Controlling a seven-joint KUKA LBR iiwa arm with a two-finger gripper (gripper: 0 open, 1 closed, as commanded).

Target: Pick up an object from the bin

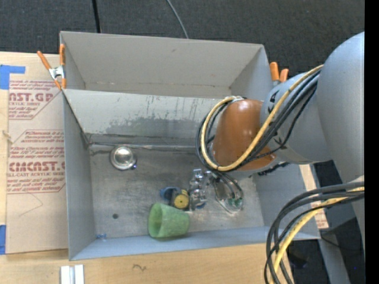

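Pincer low beside small yellow-blue toy, green cup near; cannot tell how open. Centre on toy before closing.

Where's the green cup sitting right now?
In the camera view the green cup lies by the bin's near wall, just below a small blue-and-yellow thing and to the lower left of the gripper.

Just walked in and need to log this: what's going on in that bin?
A robot arm reaches into the grey bin from the right. Its end effector is down near the floor beside a small blue and yellow thing, with a green cup lying on its side just in front. A shiny silver ball sits apart to the left. Whether anything is gripped I cannot tell.
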